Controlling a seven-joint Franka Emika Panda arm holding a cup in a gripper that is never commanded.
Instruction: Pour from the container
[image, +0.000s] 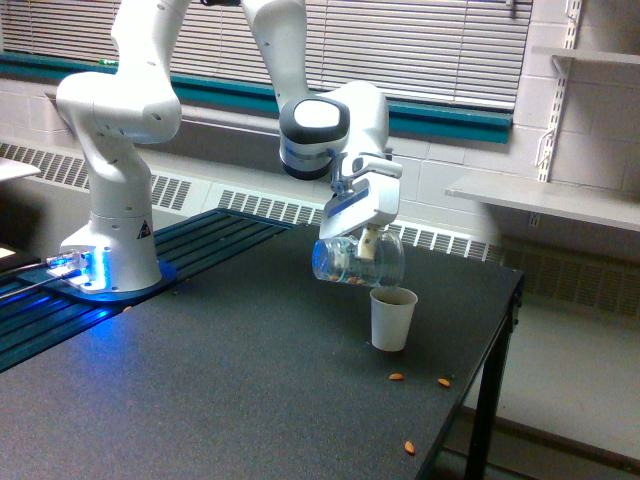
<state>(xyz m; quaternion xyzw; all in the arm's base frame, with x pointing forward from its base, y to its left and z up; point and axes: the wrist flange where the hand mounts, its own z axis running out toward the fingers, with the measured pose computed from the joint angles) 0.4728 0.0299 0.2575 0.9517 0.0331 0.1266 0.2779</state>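
Here the container (357, 260), a clear tumbler, lies tipped almost on its side just above the white paper cup (392, 318), its mouth toward that cup. The fingers (368, 243) are clenched across the tumbler's wall, near mid-height. Judged from its thin, see-through plastic, it is light, smooth and likely to flex, so a moderate squeeze on the wall suits it better than the rim. Small brown pieces lie inside it; similar ones (396, 377) rest on the worktop (200, 400) near the paper cup.
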